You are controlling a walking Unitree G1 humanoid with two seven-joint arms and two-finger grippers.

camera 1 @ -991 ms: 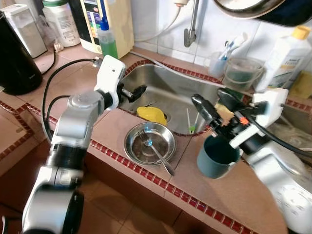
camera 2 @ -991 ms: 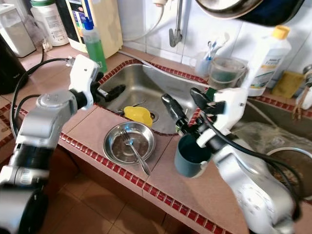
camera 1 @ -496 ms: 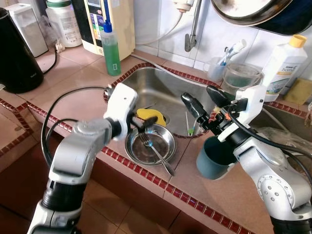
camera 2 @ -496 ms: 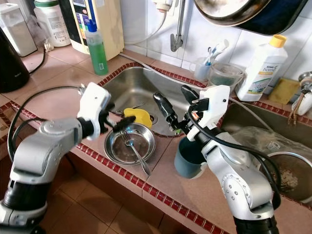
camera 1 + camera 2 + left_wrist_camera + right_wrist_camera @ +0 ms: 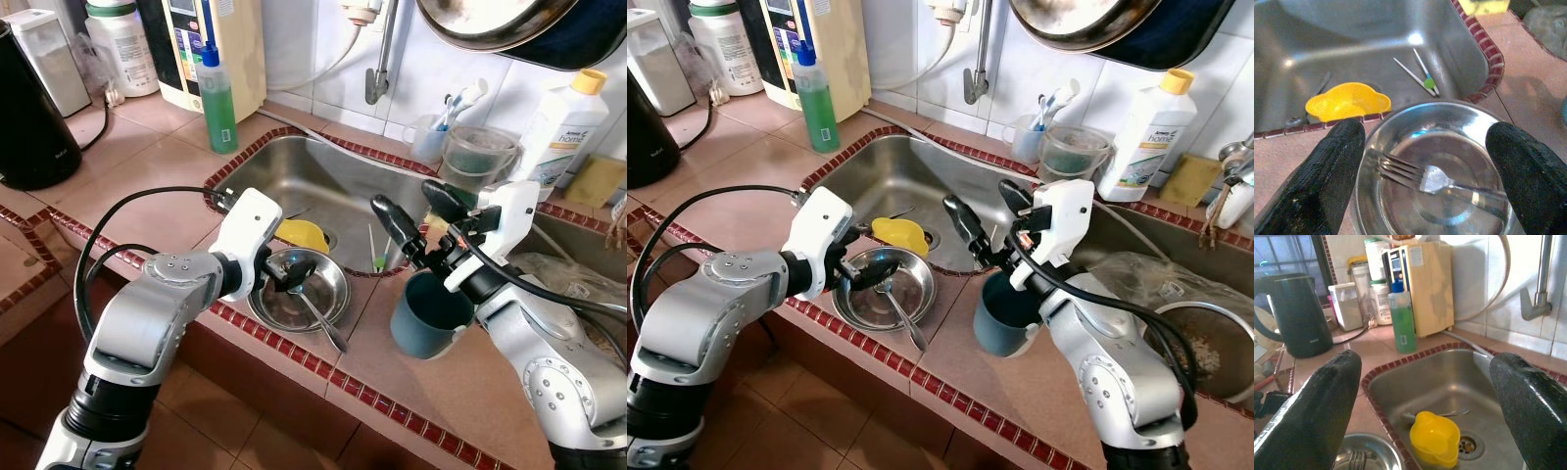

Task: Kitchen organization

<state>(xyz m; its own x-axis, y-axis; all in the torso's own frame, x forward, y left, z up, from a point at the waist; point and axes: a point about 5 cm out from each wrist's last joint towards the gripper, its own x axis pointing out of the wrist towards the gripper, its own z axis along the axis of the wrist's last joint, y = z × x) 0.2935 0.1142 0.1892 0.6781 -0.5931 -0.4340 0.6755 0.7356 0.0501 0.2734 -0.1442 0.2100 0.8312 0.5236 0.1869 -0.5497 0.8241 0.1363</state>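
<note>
Fork [image 5: 315,308] in bowl [image 5: 333,269] before sink [image 5: 343,191], cup [image 5: 429,315] right of bowl

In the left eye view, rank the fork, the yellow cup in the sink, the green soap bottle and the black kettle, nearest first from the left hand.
From the left hand:
1. Fork, in the steel bowl right under it.
2. Yellow cup, in the sink just behind.
3. Green soap bottle, at the back of the counter.
4. Black kettle, far left.

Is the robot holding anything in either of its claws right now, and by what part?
Nothing is held. The left tool is open over the steel bowl; the right tool is open above the teal cup.
</note>
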